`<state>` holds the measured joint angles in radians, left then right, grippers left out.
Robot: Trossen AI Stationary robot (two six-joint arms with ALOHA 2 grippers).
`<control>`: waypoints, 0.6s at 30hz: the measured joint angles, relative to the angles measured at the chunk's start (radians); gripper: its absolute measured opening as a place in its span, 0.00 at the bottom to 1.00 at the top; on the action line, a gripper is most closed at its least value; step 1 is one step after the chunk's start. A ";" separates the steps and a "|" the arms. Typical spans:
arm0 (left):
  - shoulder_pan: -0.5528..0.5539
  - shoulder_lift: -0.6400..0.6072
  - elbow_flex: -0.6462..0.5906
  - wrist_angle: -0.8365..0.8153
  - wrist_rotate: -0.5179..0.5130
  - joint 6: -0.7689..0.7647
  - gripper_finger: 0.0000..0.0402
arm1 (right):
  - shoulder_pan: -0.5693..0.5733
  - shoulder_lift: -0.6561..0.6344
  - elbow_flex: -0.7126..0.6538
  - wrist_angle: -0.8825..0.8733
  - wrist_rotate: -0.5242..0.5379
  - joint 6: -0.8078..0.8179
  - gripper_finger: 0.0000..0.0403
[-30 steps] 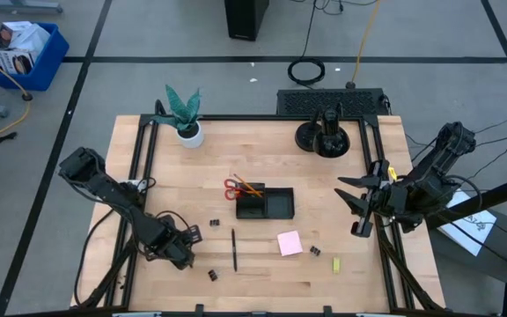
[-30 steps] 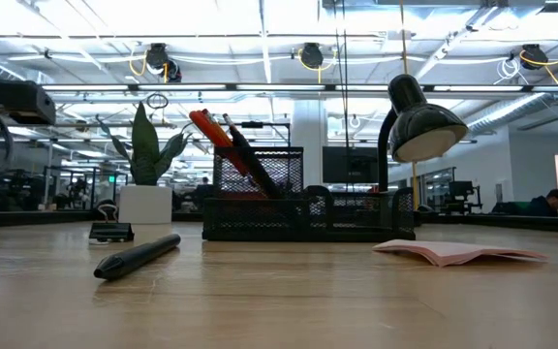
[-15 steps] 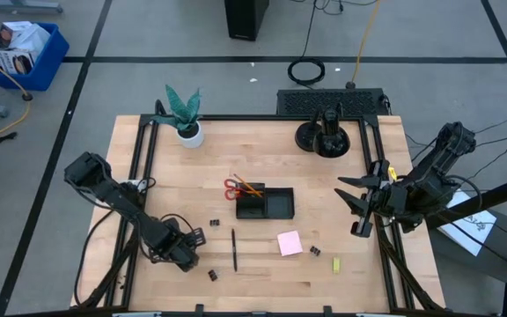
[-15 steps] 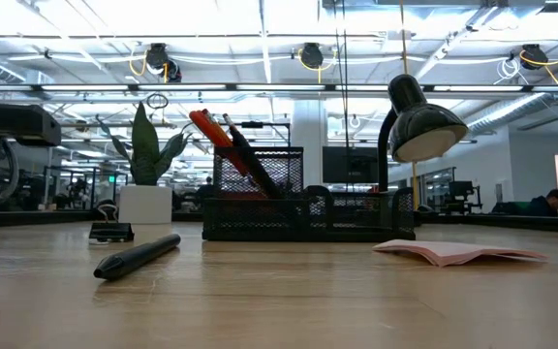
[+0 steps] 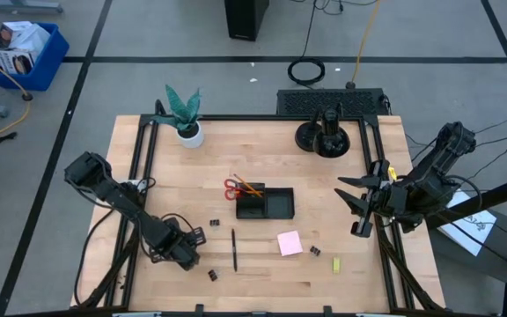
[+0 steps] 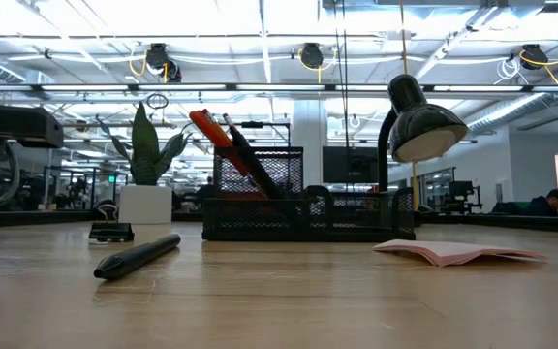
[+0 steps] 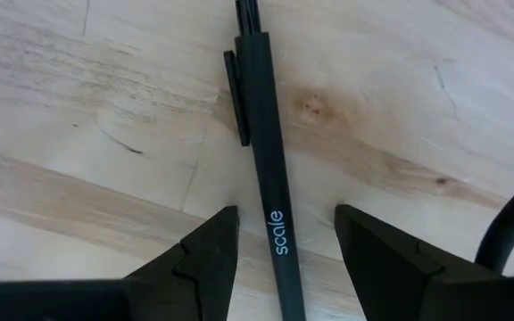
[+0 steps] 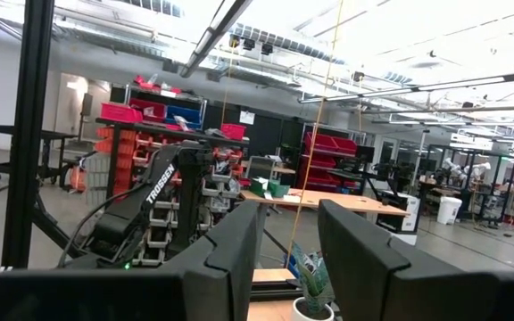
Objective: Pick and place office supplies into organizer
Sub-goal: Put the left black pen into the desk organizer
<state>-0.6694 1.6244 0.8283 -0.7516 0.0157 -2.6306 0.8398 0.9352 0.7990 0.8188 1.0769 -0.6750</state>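
High view: left gripper (image 5: 190,246) low at front-left of desk (image 5: 341,273), beside pen (image 5: 234,249) lying flat. Organizer (image 5: 266,203) mid-desk, scissors (image 5: 233,188) and pencils (image 5: 247,186) sticking out of its left end. Pink pad (image 5: 290,243) in front of organizer, clips (image 5: 316,252) and yellow-green piece (image 5: 336,264) to its right. More clips (image 5: 213,275) near pen. Plant (image 5: 184,114) at back left, stand base (image 5: 324,137) at back. Right gripper (image 5: 356,205) parked at right edge, off the supplies.

Low view: pen (image 6: 137,256) flat at left, organizer (image 6: 308,206) behind, pad (image 6: 450,252) at right, lamp (image 6: 413,121) behind.

Left wrist view: fingers (image 7: 205,254) part open, straddling pen (image 7: 269,192), not gripping.

Right wrist view: fingers (image 8: 229,254) part open, holding nothing, aimed at room.
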 joint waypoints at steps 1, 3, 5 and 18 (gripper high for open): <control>0.002 -0.002 0.000 -0.006 0.001 0.002 0.49 | 0.000 0.000 0.000 0.000 0.000 0.000 0.29; 0.003 -0.007 -0.001 -0.026 -0.002 0.002 0.49 | 0.000 0.000 0.000 0.000 0.000 0.000 0.29; 0.004 -0.012 -0.002 -0.060 -0.013 0.001 0.49 | 0.000 0.000 0.000 0.000 0.000 0.000 0.29; 0.026 -0.013 -0.002 -0.084 -0.018 0.015 0.49 | 0.000 -0.001 0.000 0.000 0.000 0.000 0.29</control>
<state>-0.6437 1.6112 0.8261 -0.8352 -0.0021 -2.6158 0.8398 0.9340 0.7986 0.8192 1.0771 -0.6754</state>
